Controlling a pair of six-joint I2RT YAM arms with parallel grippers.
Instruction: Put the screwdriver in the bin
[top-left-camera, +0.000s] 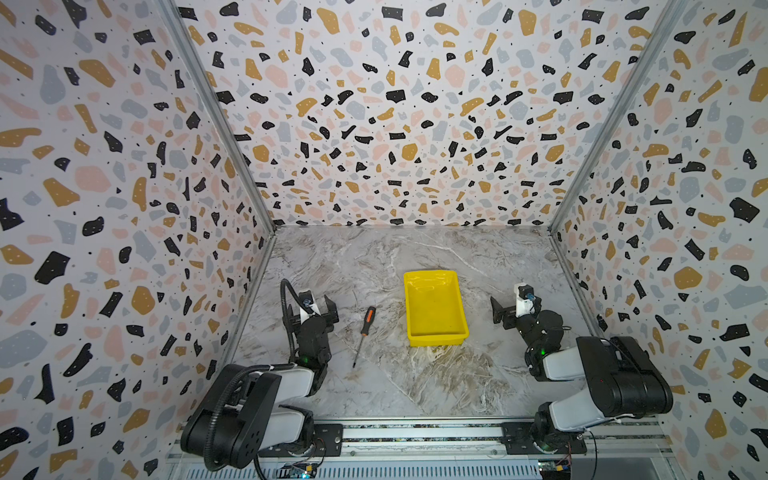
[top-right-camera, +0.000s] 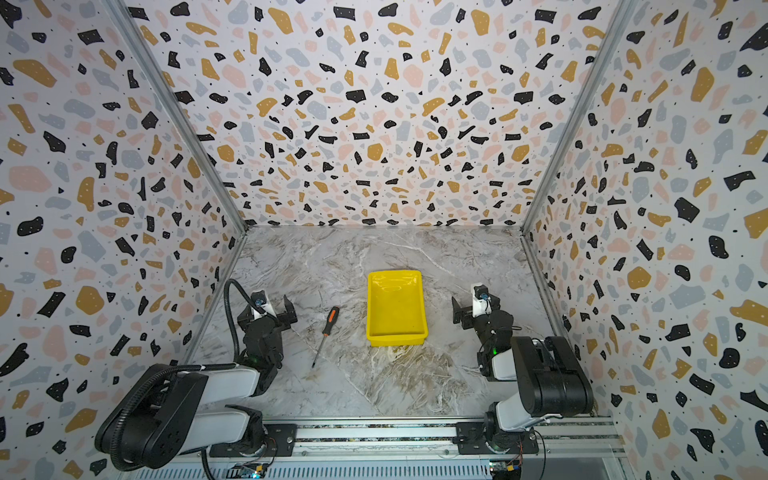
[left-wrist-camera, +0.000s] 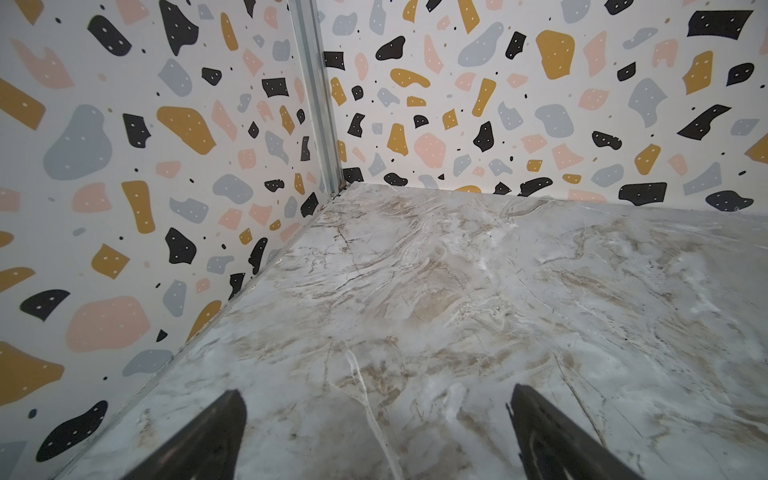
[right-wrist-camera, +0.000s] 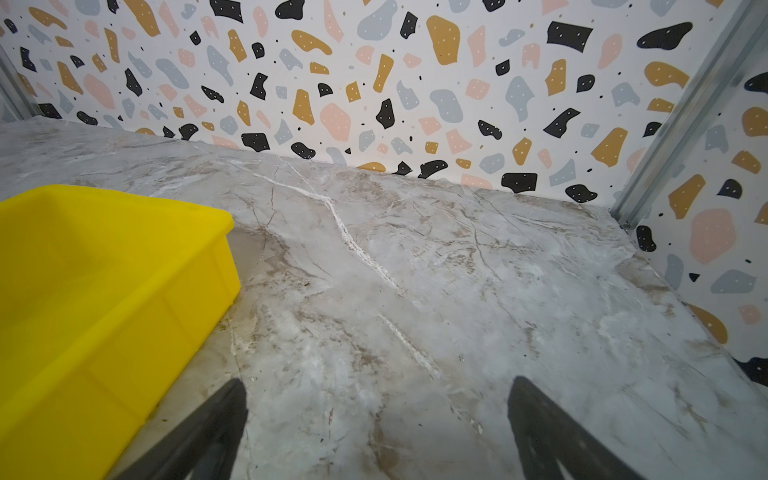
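- The left gripper (left-wrist-camera: 378, 390) sits nearest its wrist camera. Its two dark fingers stand wide apart with nothing between them, above bare marble tabletop (left-wrist-camera: 457, 291) and facing a corner of the patterned walls (left-wrist-camera: 124, 166).
- The right gripper (right-wrist-camera: 377, 381) is likewise spread and empty. It hovers over the table with the yellow bin (right-wrist-camera: 104, 270) close at its side but not touching.
- In both top views the screwdriver (top-left-camera: 366, 327) lies flat on the marble between the left gripper and the bin, apart from both. Its orange-and-black handle points toward the back wall and its thin shaft toward the robot's base.
- The bin is empty and the tool untouched, so the task appears not to have begun; the left arm seems the likelier one to reach.
- Risks, as judgement:
  - The left wrist camera does not show the screwdriver, so a blind descent could miss it.
  - Pinching the slim shaft flat on hard marble may slip; the rounded handle could roll away if nudged.
  - The tool looks nearly as long as the bin, so released crosswise it might bridge the rim and fall out.
  - The light bin could slide if struck.
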